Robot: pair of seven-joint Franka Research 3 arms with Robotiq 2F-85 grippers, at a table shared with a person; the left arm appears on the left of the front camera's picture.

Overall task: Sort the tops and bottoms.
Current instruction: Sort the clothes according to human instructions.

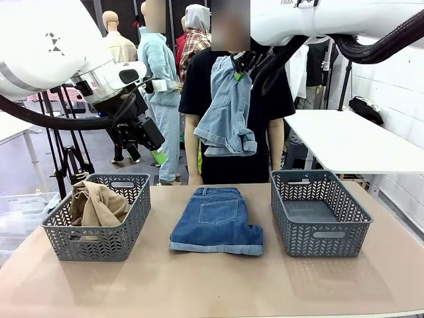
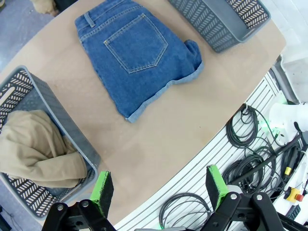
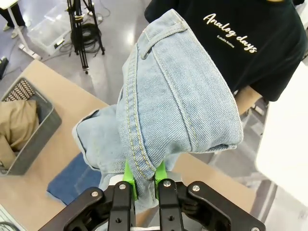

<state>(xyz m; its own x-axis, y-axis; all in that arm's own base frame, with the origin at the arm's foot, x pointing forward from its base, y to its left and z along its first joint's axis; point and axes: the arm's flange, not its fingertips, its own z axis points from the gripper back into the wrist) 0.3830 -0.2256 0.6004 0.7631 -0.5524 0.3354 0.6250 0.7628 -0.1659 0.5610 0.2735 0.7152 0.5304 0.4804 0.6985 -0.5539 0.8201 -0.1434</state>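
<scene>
High over the table's middle hangs the pale light-blue denim garment point(image 1: 228, 118), and my right gripper point(image 1: 240, 68) is shut on its top edge. Seen from the right wrist, the pale denim point(image 3: 178, 101) is pinched by a seam between the green pads of the right gripper point(image 3: 144, 177). The darker blue shorts point(image 1: 217, 220) lie flat between two baskets, back pocket up. A tan top point(image 1: 96, 202) is bunched in the left basket point(image 1: 99, 238). My left gripper point(image 1: 154, 151) hovers open above and to the right of that basket. In the left wrist view the left gripper point(image 2: 159, 190) holds nothing, with the shorts point(image 2: 139, 53) and tan top point(image 2: 33, 151) below.
The right grey basket point(image 1: 319, 228) stands with nothing in it. A person in a black printed T-shirt point(image 3: 240, 43) stands at the far edge behind the hanging denim. A white table point(image 1: 351, 142) is at the right rear, and cables point(image 2: 245, 144) lie off the table's near side.
</scene>
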